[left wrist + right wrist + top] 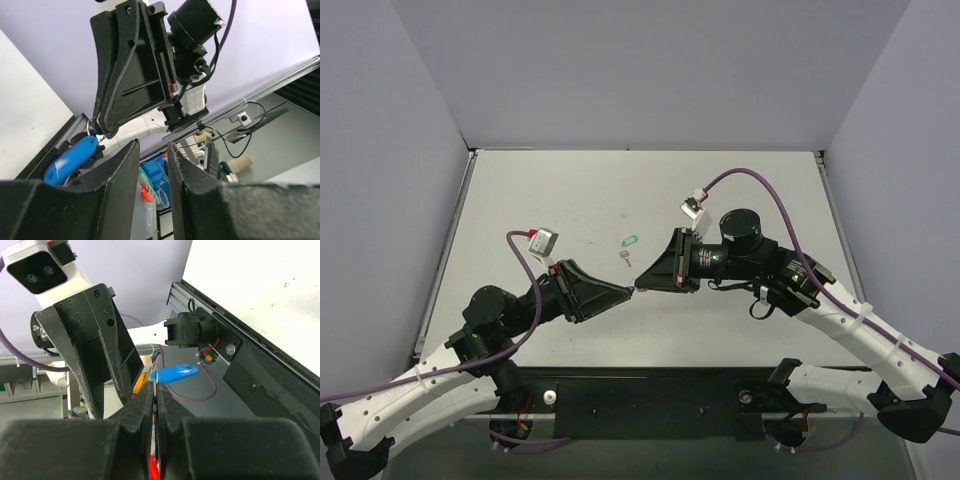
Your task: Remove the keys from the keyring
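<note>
My right gripper [647,284] is shut on a thin silver strip seen edge-on between its fingers, which looks like the key [157,405]. The blue key tag [175,373] hangs from a thin ring at that gripper's tip [156,385], above the table. In the left wrist view the blue tag [70,159] dangles below the right gripper's tip [96,131]. My left gripper [152,146] is open and empty, with its tips [629,291] just left of the tag and apart from it.
A green key tag [629,240] and a small silver key [625,257] lie on the white table [540,200] just behind the two grippers. Grey walls stand on three sides. A black rail [650,385] runs along the near edge.
</note>
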Controlling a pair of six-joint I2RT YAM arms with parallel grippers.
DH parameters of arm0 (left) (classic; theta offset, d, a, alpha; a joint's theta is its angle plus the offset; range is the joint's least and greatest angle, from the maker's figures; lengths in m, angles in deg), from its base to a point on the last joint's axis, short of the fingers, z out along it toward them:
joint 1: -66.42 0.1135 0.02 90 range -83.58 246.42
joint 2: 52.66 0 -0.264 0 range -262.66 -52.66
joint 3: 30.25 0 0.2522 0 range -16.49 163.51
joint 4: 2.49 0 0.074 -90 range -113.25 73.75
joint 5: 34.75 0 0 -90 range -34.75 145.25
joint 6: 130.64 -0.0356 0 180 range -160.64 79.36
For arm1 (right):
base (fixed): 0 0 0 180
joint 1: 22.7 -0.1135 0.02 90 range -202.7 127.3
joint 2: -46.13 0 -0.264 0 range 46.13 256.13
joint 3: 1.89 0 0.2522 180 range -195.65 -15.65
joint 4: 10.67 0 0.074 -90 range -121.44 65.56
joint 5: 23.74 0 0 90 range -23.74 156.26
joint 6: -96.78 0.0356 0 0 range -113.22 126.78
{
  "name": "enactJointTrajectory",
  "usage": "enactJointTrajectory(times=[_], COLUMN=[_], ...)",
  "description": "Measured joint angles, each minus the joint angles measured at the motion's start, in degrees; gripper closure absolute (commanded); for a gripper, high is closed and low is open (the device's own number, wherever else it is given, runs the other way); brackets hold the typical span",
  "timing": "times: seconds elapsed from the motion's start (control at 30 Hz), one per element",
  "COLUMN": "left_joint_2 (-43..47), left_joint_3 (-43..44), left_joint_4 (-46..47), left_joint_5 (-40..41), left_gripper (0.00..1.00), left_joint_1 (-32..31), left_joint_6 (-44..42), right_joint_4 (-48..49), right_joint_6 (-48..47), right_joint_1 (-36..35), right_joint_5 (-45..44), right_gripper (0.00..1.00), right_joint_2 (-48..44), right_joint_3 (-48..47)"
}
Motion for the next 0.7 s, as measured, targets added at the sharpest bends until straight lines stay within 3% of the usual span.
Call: enactJointTrajectory(times=[0.37,0.7], left_joint_2=[-3.52,-2.08], left_joint_3=[0.37,0.42], left_joint_4=[5.31,5.46], left_joint_5=[-4.28,-2.91], left_gripper=[0.64,0.64], left_joint_1=[-0.04,-0.39], left_joint_6=[1.73,1.68], right_joint_4=[4.59,7.37], right_joint_6=[0.42,1.46], right_joint_1=[0.48,0.48], right_joint_5=[2.45,3.61], right_gripper=[1.0,1.0], right_joint_2=[-0.66,-2.47], right_joint_3=[1.7,2.14])
